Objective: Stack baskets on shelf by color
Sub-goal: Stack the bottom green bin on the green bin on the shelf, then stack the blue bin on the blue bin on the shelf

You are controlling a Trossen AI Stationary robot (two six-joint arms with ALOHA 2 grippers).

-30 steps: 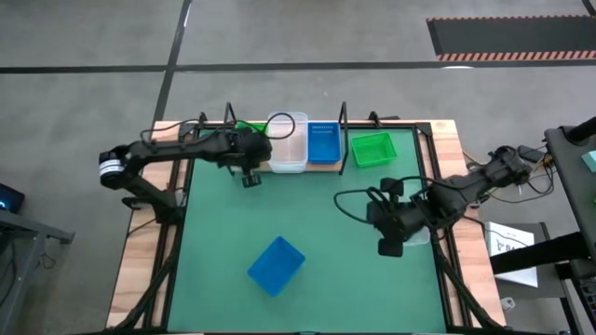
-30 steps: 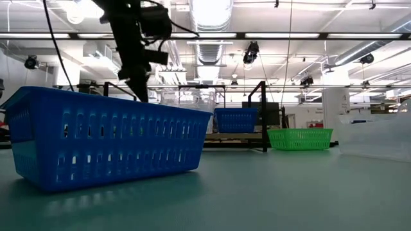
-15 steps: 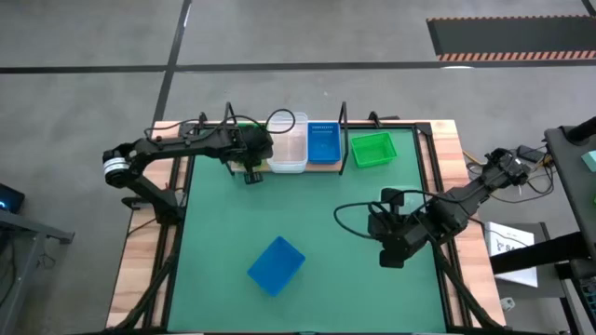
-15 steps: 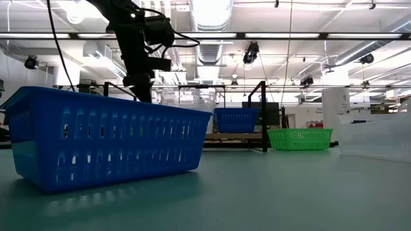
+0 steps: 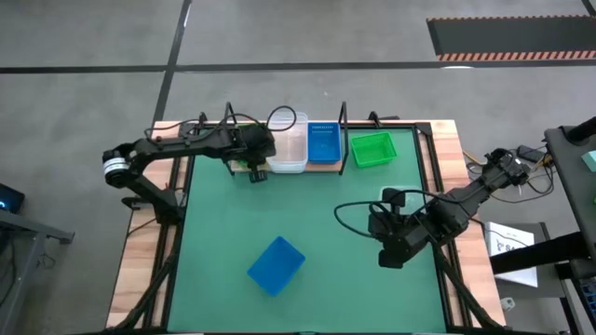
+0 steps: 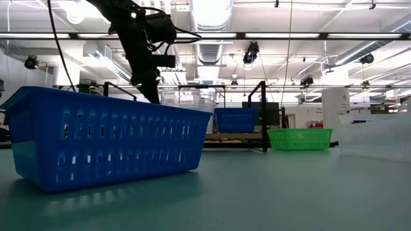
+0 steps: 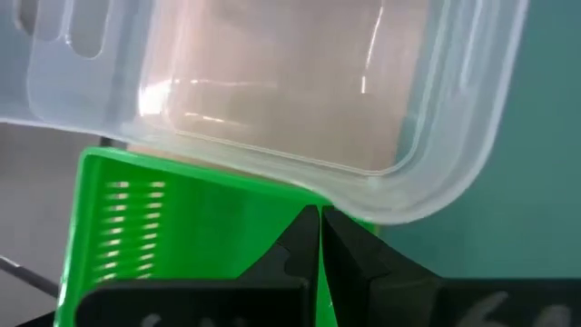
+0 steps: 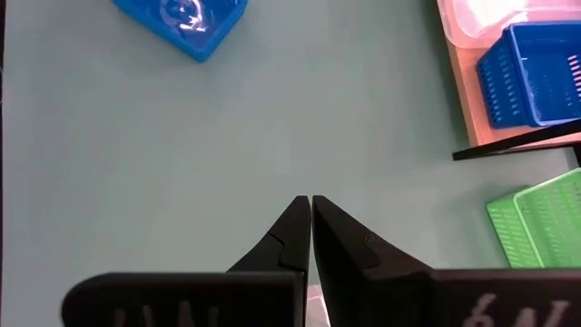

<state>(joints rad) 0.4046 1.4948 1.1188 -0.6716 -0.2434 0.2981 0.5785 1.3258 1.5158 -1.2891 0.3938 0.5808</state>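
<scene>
My left gripper (image 5: 255, 171) is shut at the shelf's left end, over a green basket (image 7: 182, 238) that the arm mostly hides in the high view. Beside it on the shelf (image 8: 466, 104) stand a clear basket (image 5: 288, 149) and a blue basket (image 5: 322, 142). The clear basket's rim (image 7: 399, 204) overlaps the green one's corner. A second green basket (image 5: 372, 149) sits on the mat, right of the shelf's upright. A blue basket (image 5: 276, 264) lies on the mat toward the near edge. My right gripper (image 5: 391, 253) hovers shut over the mat's right side, touching nothing. My left gripper is over the green basket with nothing between its two fingers, at the corner next to the clear basket. The fingers come from above, pointing down. The basket rests on the shelf board.
Another clear basket (image 6: 379, 136) stands at the table's right side near my right arm. Black wire uprights (image 5: 344, 126) rise at the shelf's ends. Cables loop over the clear basket and around my right arm. Open mat lies between the near blue basket and the shelf.
My left gripper has moved a little toward the table's right, along the shelf toward the clear basket, staying shut. My right gripper has drawn slightly toward the near edge.
</scene>
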